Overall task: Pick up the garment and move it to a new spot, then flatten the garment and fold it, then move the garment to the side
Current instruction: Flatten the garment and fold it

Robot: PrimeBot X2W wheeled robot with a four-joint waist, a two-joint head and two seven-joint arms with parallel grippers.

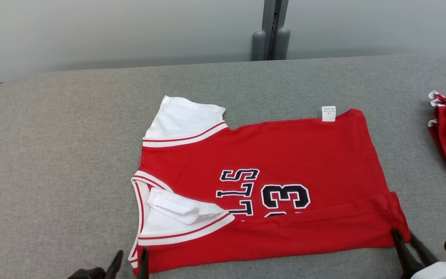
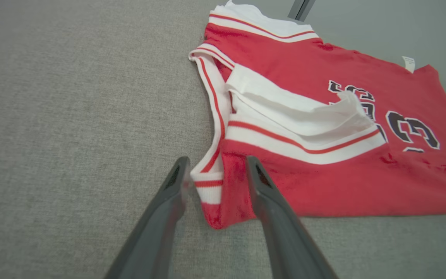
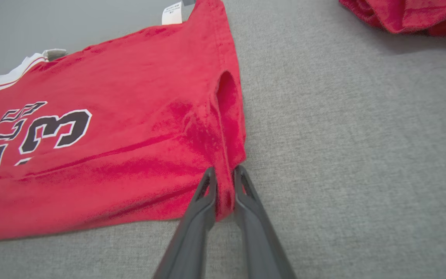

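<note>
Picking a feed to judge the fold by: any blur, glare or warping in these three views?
Head view: even, soft light, no glare, jersey lettering crisp. Left wrist view: wide-angle stretch, fingers loom large, tips slightly soft. Right wrist view: red oversaturated near the hem, other red garment at the top edge blurred.

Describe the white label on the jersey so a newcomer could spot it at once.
On the grey table lies a red jersey with dark lettering. At its far edge, toward the right, a small white label sticks out past the red cloth. Unlike the white striped sleeves at the left end, it is a tiny plain rectangle.
</note>
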